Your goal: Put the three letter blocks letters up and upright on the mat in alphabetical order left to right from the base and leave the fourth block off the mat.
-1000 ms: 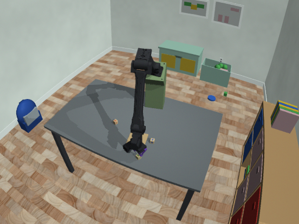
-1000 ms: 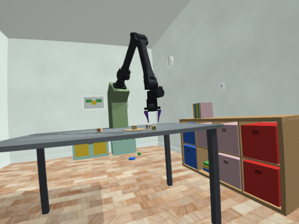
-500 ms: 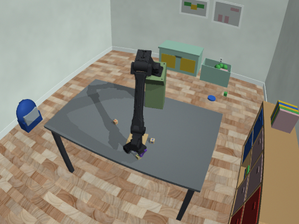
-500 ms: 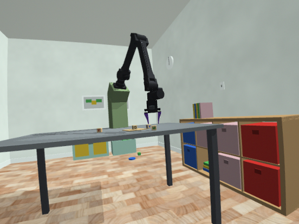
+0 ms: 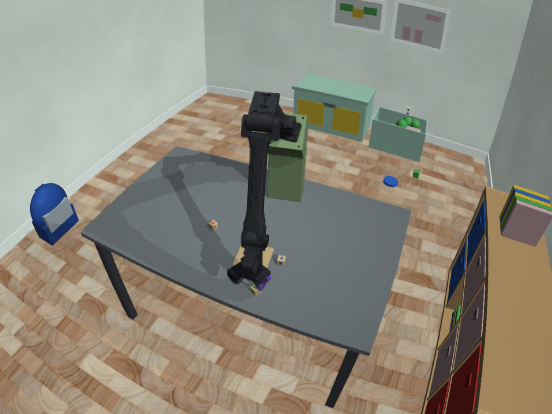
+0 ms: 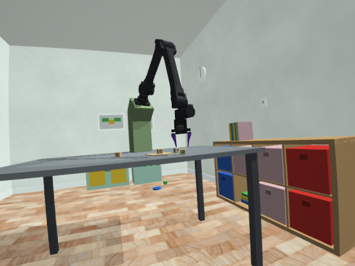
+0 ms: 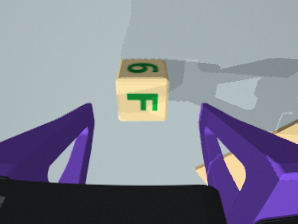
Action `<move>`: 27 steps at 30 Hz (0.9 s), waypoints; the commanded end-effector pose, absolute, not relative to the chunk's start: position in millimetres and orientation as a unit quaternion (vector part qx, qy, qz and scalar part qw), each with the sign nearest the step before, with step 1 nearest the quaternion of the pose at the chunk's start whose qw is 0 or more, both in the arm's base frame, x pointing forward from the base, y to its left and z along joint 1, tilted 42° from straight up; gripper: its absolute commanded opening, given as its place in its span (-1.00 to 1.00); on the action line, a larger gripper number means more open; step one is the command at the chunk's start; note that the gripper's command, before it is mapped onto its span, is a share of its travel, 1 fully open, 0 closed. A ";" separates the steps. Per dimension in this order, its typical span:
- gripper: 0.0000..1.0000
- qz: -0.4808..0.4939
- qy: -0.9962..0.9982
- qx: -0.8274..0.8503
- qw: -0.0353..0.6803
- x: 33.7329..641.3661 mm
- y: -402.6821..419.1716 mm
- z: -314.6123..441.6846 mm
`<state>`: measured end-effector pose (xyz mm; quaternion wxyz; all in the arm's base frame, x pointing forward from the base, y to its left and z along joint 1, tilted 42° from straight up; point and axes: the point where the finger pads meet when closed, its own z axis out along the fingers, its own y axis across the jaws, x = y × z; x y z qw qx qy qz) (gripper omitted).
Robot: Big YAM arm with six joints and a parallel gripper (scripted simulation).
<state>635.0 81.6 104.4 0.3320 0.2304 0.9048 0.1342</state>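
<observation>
My gripper (image 5: 262,283) (image 6: 181,143) (image 7: 146,112) is open and empty, its purple fingers hanging a little above a wooden block (image 5: 256,289) (image 6: 182,151) (image 7: 141,90). That block shows a green F on one face and another green mark on the adjoining face. It lies on the table just off the near edge of the tan mat (image 5: 270,253) (image 6: 151,155) (image 7: 232,171). A block with a blue mark (image 5: 281,260) (image 6: 176,150) lies beside the mat. A block with a red mark (image 5: 213,224) (image 6: 118,154) lies apart from the others, to the left. Another block (image 6: 159,150) stands on the mat, hidden by the arm in the top view.
The arm's green pedestal (image 5: 287,165) (image 6: 140,128) stands at the table's back edge. The dark table (image 5: 350,260) (image 6: 80,162) has its front edge close to the F block. A shelf unit (image 6: 305,180) stands to the right of the table.
</observation>
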 end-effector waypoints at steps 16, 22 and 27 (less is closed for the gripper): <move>0.28 0.141 0.900 0.230 0.343 646.4 89.8 114.4; 0.28 0.139 0.901 0.231 0.338 645.3 89.3 113.8; 0.28 0.140 0.901 0.231 0.341 645.7 89.7 116.9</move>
